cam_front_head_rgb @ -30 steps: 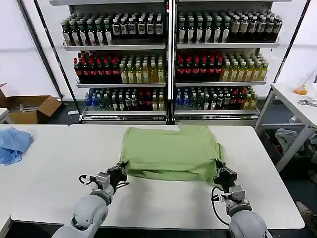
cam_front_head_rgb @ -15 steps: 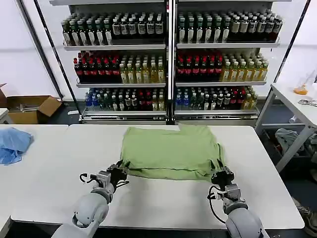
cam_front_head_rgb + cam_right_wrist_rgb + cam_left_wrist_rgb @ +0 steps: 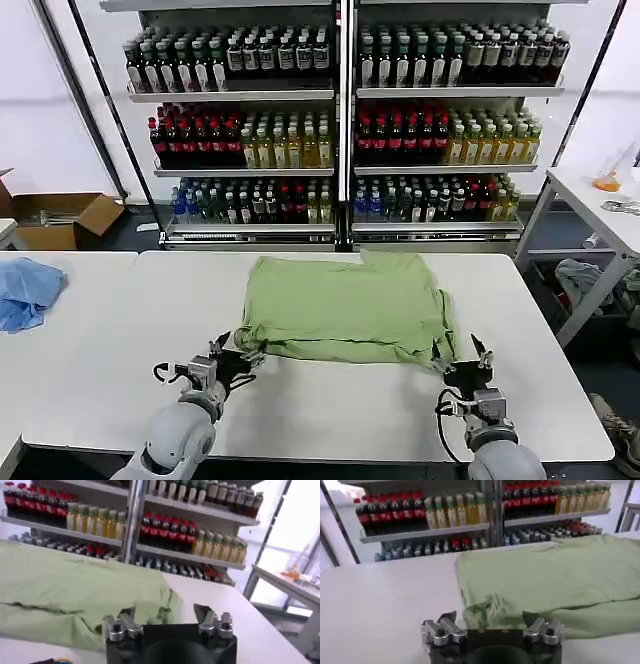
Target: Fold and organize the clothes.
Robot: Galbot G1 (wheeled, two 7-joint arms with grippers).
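1. Light green soft-fabric polo shirt (image 3: 345, 308) lies folded flat on the white rectangular table (image 3: 330, 410), just in front of the shelving rack of bottled drinks (image 3: 340, 120)
2. Left gripper (image 3: 232, 353) sits at the shirt's near left corner, fingers spread, grasping nothing
3. Right gripper (image 3: 462, 355) sits at the shirt's near right corner, fingers spread, released
4. Crumpled light blue cloth (image 3: 25, 290) lies well left of the shirt
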